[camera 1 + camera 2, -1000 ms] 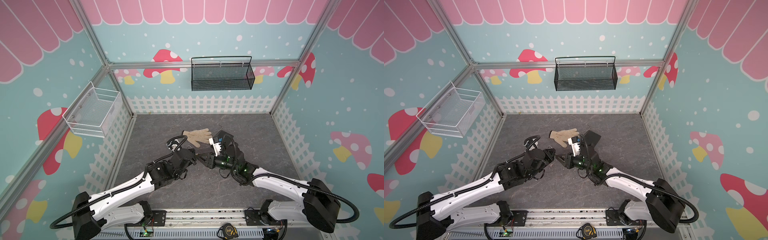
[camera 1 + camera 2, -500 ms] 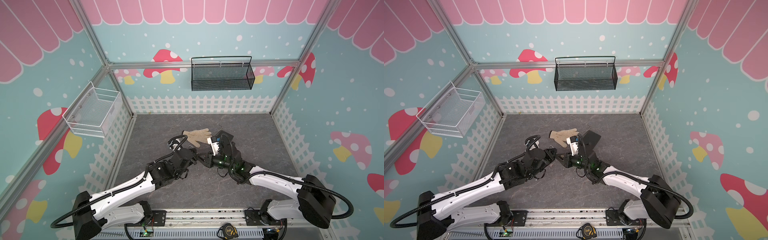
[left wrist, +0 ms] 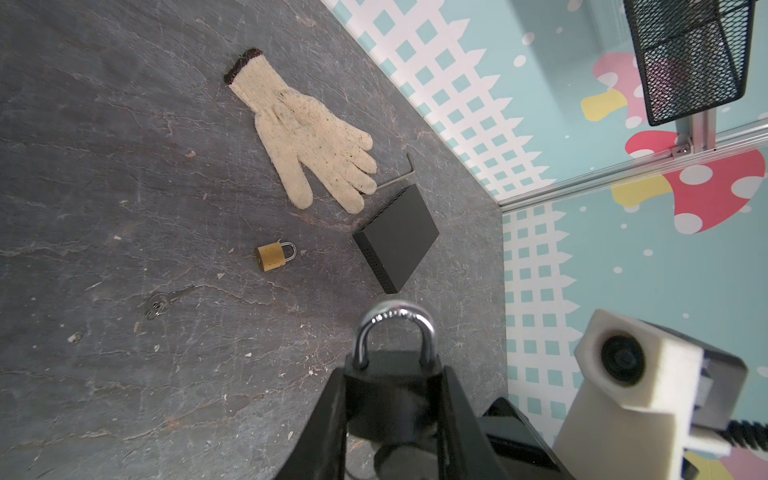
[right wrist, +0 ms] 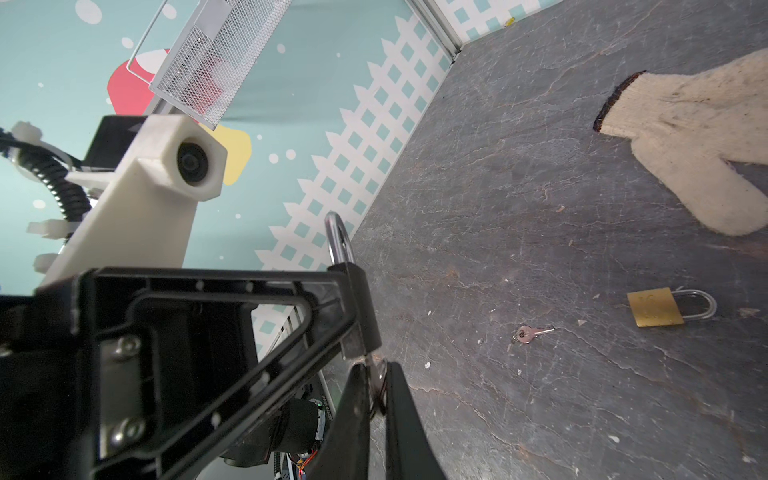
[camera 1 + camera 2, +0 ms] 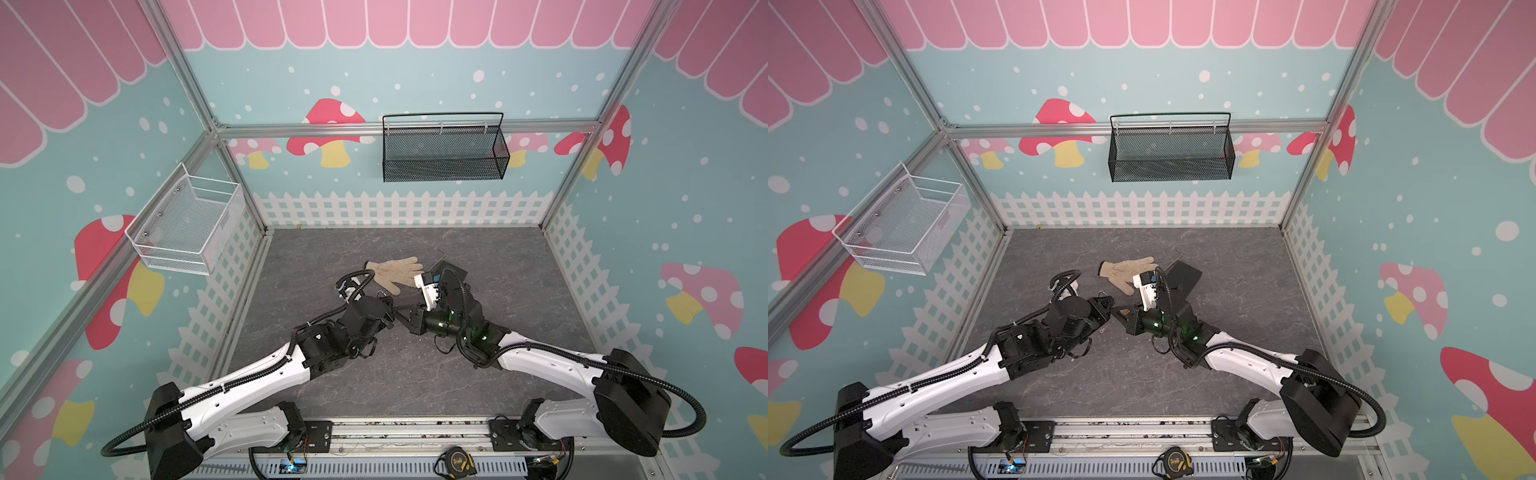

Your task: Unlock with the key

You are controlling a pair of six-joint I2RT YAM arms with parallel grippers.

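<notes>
My left gripper (image 3: 392, 399) is shut on a black padlock (image 3: 392, 386), one finger on each side of its body, and the silver shackle (image 3: 392, 328) sticks out beyond the fingertips. In the right wrist view the padlock (image 4: 359, 307) shows edge-on, held above the floor. My right gripper (image 4: 376, 374) is shut on the head of a key (image 4: 378, 384), which stands right at the padlock's bottom end. In both top views the left gripper (image 5: 388, 316) and right gripper (image 5: 406, 319) meet tip to tip at the middle of the floor.
On the floor lie a brass padlock (image 3: 272, 257), a small loose key (image 4: 530, 333), a cream glove (image 5: 395, 270), a flat black box (image 3: 397, 243) and a hex key (image 3: 405, 174). A white basket (image 5: 187, 226) and a black basket (image 5: 444, 151) hang on the walls.
My right gripper has closed from partly open to shut on the key's head and edged slightly towards the left gripper. The left gripper and its padlock have stayed put.
</notes>
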